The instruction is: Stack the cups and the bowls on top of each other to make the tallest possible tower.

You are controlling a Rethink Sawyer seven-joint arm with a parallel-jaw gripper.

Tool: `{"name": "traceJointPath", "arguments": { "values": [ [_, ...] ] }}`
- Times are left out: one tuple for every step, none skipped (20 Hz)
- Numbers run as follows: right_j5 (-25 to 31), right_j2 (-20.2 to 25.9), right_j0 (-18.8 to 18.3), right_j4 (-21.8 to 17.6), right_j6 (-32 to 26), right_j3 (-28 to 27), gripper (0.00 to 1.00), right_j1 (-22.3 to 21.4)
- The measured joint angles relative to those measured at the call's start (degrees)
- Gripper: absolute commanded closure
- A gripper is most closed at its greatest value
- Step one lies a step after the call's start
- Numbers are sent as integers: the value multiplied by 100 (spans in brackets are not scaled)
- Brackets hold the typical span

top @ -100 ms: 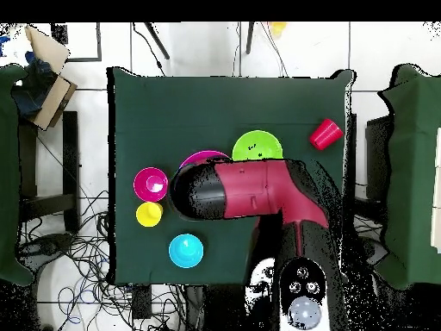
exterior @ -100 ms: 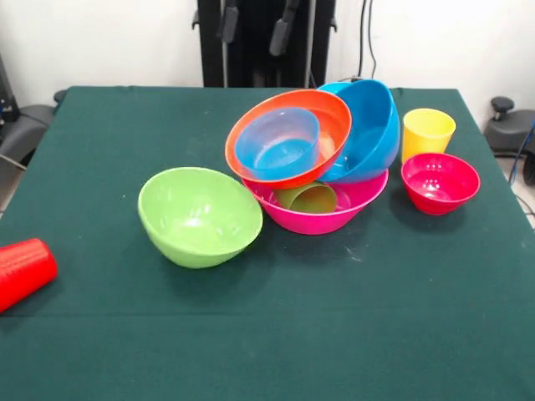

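My gripper point(exterior @ -100 ms: 255, 25) hangs high above the tower, only its two grey fingertips point(exterior @ -100 ms: 282, 37) showing at the top of the front view; they stand spread apart with nothing between them, well clear of every cup and bowl. From overhead my red and black arm point(top @ -100 ms: 258, 185) reaches out over the pile and hides most of it. The tower's base is the biggest glossy pink plastic bowl point(exterior @ -100 ms: 322, 219), upright on the green-covered table point(exterior @ -100 ms: 376, 317). Inside the pink bowl a green plastic cup point(exterior @ -100 ms: 308, 198) lies on its side. An orange plastic bowl point(exterior @ -100 ms: 334, 125) leans tilted above it, mouth towards the front camera, holding a small translucent blue bowl point(exterior @ -100 ms: 278, 142). A large blue plastic bowl point(exterior @ -100 ms: 372, 134) tilts against the orange one over the pink bowl's far rim. In the front view a lime green plastic bowl point(exterior @ -100 ms: 199, 215) sits touching the pink bowl's left side, a small magenta-red bowl point(exterior @ -100 ms: 440, 181) stands just right of it, and a yellow plastic cup point(exterior @ -100 ms: 428, 132) stands behind that. A red plastic cup point(exterior @ -100 ms: 23, 269) lies on its side far left of the pink bowl. Overhead, a small cyan bowl point(top @ -100 ms: 186, 250) sits apart from the pink bowl, beyond the yellow cup.
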Motion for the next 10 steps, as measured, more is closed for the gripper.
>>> {"name": "traceJointPath", "arguments": {
  "values": [
    [0,-31,61,0,0,1,0,31],
    [-1,-45,90,0,0,0,0,48],
    [-1,-73,153,0,0,0,0,102],
    [-2,-75,161,0,0,1,0,121],
    [-13,-71,148,2,0,1,0,139],
    [-25,-68,134,4,0,2,0,156],
    [-72,-40,67,9,0,1,0,171],
    [-161,32,-70,36,0,8,0,182],
    [-249,105,-207,62,0,15,0,192],
    [-316,164,-314,83,0,22,0,202]
  ]
}}
